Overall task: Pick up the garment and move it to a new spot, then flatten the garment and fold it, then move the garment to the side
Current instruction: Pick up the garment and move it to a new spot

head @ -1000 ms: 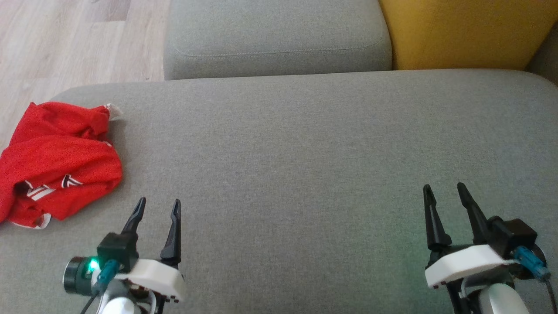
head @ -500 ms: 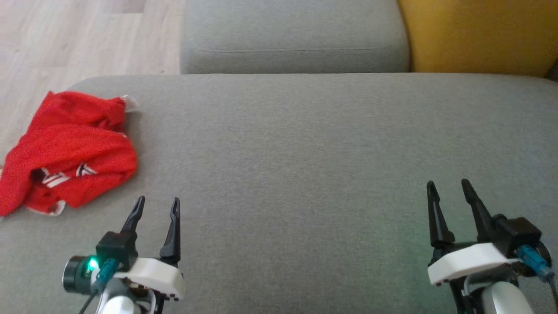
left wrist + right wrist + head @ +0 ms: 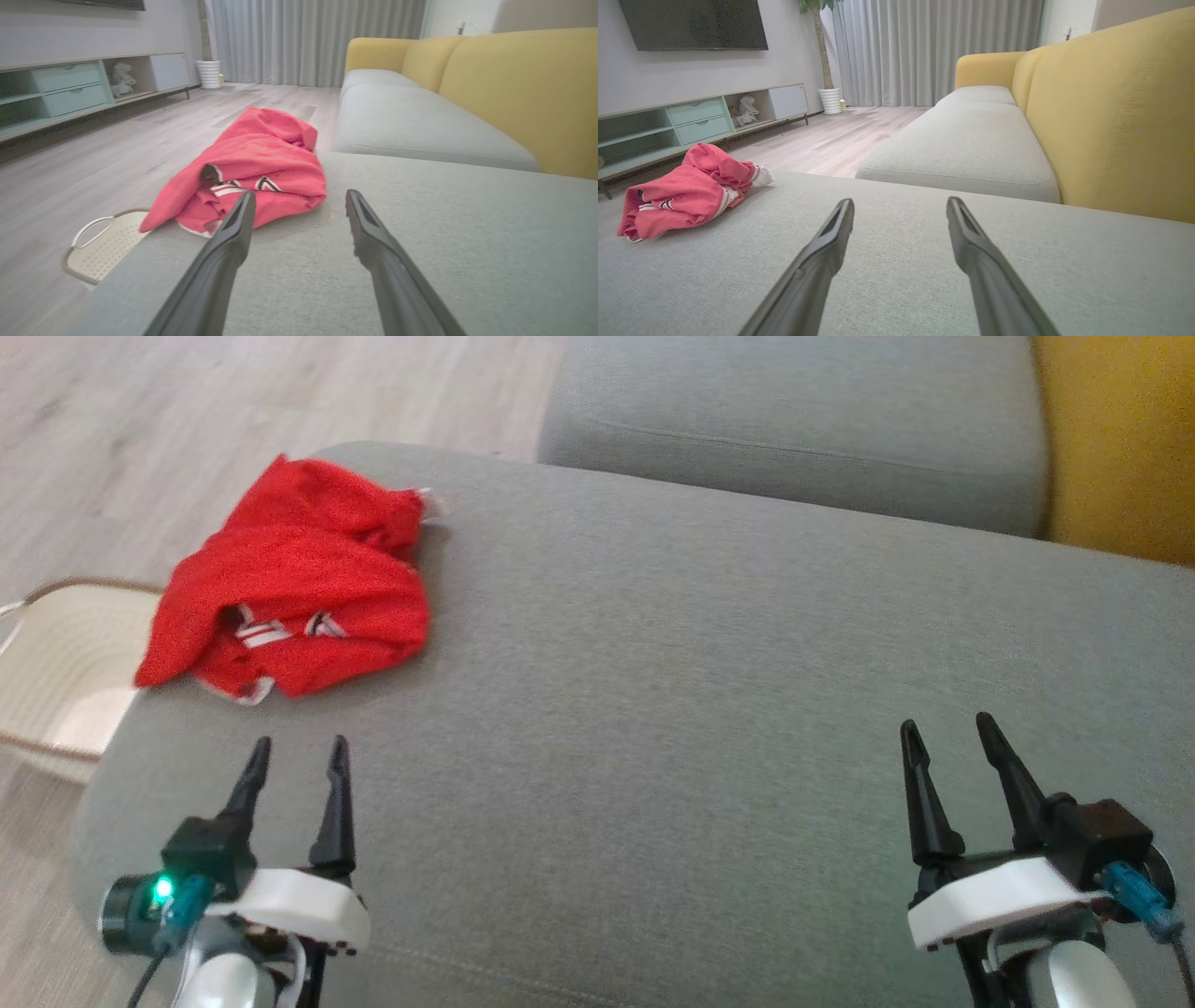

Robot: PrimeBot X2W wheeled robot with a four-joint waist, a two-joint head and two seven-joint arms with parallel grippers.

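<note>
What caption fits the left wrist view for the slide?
Open left gripper over the grey cushion points at the crumpled red garment near its edge; a pale basket on the floor.

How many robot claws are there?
2. The left gripper is at the lower left of the head view, open, just short of the red garment. The right gripper is at the lower right, open, over the bare grey cushion.

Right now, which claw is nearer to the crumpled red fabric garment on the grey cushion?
Left. The left claw is just short of the crumpled red fabric garment, open and empty; the right claw is far across the grey fabric cushion, also open.
</note>
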